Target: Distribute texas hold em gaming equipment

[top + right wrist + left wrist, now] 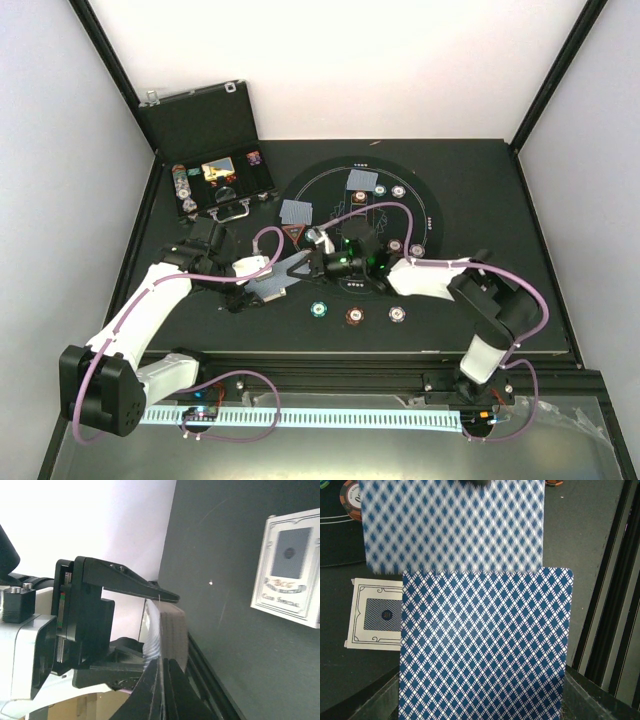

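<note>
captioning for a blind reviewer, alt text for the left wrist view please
A blue diamond-backed card deck fills most of the frame, held low between the left fingers, with a blurred top card sticking out above it. A card box lies beside it on the black table.

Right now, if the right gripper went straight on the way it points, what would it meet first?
Probably the deck of cards held in the left gripper, directly ahead; the right gripper pinches one card from it.
</note>
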You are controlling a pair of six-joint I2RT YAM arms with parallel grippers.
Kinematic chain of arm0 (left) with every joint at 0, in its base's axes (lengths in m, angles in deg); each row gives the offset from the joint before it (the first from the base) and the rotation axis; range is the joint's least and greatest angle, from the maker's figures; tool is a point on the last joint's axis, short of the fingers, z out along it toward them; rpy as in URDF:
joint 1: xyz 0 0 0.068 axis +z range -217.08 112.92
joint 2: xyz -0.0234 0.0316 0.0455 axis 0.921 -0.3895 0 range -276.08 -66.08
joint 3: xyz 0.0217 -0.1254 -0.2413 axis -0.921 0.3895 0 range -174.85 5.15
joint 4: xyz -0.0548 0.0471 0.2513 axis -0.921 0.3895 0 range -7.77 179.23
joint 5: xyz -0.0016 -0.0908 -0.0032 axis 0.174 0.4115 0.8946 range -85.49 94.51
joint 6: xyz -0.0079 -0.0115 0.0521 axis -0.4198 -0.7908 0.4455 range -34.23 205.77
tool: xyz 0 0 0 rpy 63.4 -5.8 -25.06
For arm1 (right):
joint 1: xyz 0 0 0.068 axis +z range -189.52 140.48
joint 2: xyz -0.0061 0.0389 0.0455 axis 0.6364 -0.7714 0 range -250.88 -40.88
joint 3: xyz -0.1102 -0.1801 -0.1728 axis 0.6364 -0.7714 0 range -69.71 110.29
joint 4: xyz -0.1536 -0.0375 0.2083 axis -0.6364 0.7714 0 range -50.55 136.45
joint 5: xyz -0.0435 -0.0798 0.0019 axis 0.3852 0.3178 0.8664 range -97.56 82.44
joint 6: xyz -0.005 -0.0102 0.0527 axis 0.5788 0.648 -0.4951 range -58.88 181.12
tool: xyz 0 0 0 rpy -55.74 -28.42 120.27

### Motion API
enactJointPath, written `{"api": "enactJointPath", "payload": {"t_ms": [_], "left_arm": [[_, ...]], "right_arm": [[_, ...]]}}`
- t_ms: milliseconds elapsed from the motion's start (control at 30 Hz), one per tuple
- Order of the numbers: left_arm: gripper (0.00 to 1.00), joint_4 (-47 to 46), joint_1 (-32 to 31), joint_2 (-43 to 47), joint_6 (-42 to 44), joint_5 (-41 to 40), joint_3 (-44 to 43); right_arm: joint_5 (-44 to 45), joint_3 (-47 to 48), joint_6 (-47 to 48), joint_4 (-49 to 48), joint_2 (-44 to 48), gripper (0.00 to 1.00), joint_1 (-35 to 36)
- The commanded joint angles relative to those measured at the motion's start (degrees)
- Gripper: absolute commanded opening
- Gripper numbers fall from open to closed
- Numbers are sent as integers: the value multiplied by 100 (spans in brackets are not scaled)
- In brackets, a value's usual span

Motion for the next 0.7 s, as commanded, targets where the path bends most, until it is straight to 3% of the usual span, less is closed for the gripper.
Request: {"api": "enactJointPath", "payload": {"t_ms": [0, 200, 467, 667], "left_arm": [[2, -15, -1, 75, 30, 101, -108], [2, -21, -1, 72, 47, 75, -82], [1, -25, -1, 80, 47, 68, -79], [2, -7, -1, 77, 47, 66, -83]], "right_arm": [[-8, -351, 179, 92, 465, 2, -383], [-140, -1022, 823, 889, 1197, 1, -1322], [-120, -1722, 2209, 2505, 1623, 1, -3267], [397, -1853, 2714, 3254, 1738, 4, -3750]]}}
